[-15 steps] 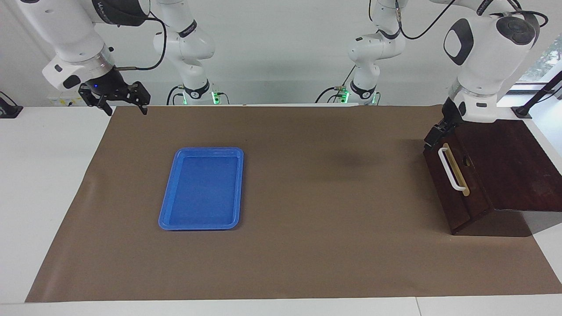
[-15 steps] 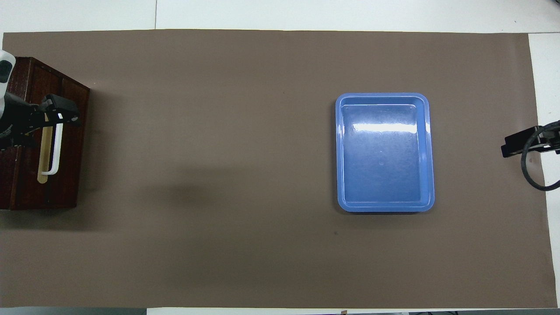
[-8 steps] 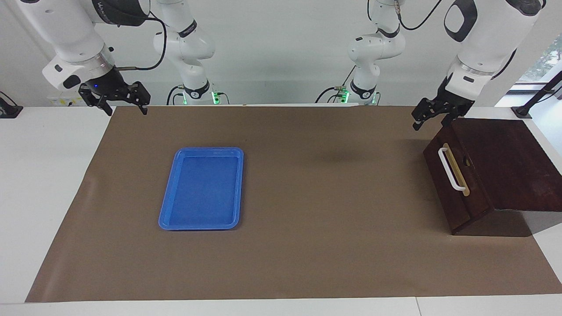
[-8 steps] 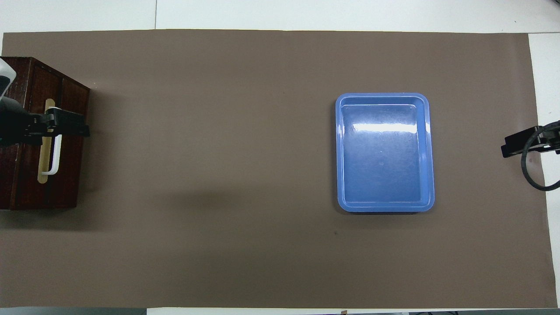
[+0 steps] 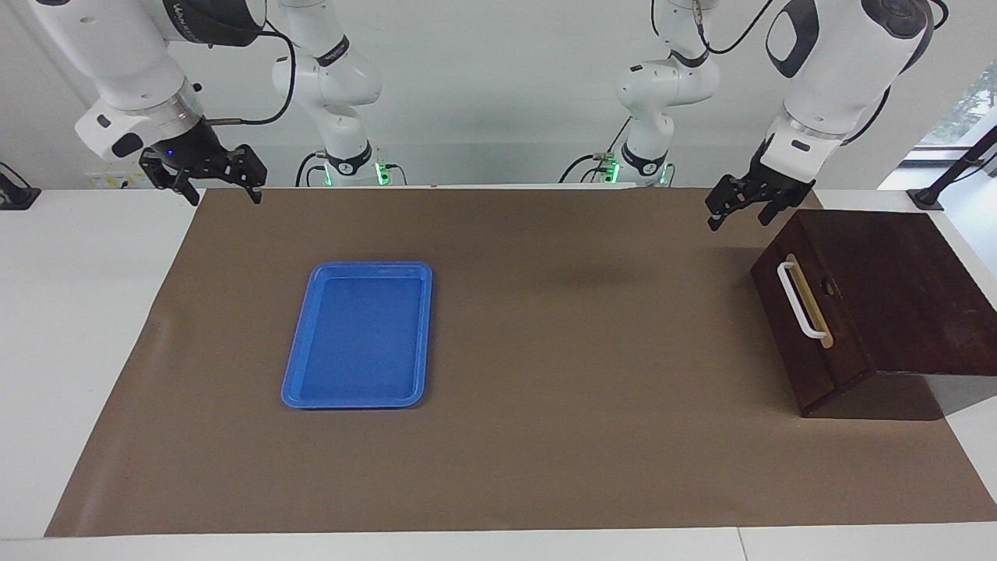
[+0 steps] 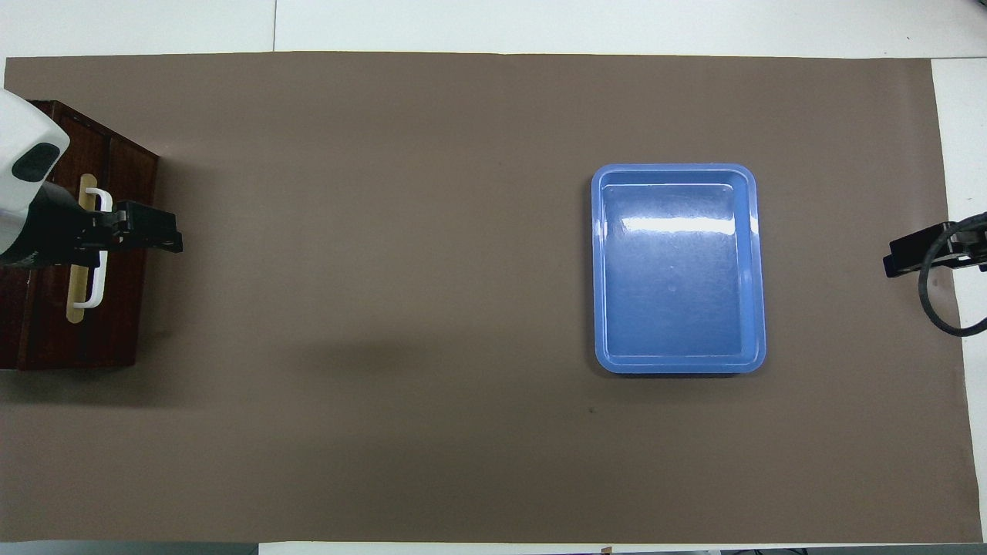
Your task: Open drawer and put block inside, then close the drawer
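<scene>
At the left arm's end of the bench, the dark wooden drawer (image 5: 810, 312) sits closed as the left tool (image 5: 740, 209) hangs above the mat beside it, fingers spread, empty. Over the bench's other end, the right tool (image 5: 214, 183) waits, spread and empty, near a blue tray (image 5: 300, 366).

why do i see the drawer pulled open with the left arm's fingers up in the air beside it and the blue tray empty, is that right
Not quite: the drawer is shut, its front flush with the cabinet, as the facing view shows. The rest holds: the left gripper hangs in the air beside it, fingers open, and the blue tray is empty.
</scene>
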You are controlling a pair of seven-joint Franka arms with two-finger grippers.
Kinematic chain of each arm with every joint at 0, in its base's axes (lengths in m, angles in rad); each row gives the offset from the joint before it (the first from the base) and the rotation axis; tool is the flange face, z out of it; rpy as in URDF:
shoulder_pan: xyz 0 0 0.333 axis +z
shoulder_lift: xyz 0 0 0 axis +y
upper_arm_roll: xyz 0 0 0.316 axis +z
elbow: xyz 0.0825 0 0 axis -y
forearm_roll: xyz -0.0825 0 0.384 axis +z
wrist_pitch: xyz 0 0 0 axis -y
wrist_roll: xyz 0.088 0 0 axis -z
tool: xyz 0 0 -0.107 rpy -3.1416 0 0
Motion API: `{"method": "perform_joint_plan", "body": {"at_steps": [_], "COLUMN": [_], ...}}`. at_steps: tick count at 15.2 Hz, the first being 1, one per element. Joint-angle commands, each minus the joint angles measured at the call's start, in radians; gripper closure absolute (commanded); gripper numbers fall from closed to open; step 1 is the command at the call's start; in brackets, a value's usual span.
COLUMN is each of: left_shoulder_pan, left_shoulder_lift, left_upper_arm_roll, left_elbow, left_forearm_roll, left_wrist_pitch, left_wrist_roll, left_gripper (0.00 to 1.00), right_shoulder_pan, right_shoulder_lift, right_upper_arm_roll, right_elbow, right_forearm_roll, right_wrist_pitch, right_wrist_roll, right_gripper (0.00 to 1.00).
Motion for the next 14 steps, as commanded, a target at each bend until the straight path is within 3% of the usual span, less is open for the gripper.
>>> {"method": "perform_joint_plan", "body": {"at_steps": [1, 14], "left_shoulder_pan": [0.012, 0.000], "left_shoulder_lift": [-0.025, 0.003], "left_upper_arm_roll": [0.003, 0.000], "left_elbow": [-0.021, 0.007], "left_forearm_roll": [-0.005, 0.092], "left_wrist_pitch": [-0.018, -0.073], "left_wrist_roll": [0.012, 0.015], "left_gripper": [0.00, 0.00], "right_shoulder_pan": [-0.005, -0.007], "right_shoulder_lift": [-0.007, -0.007], "right_upper_arm_roll": [0.002, 0.002], "right_elbow": [-0.005, -0.005], "right_forearm_roll": [0.002, 0.002], "right_wrist_pitch": [-0.009, -0.009], "right_wrist_roll": [0.010, 0.010], "right_gripper": [0.00, 0.00]}}
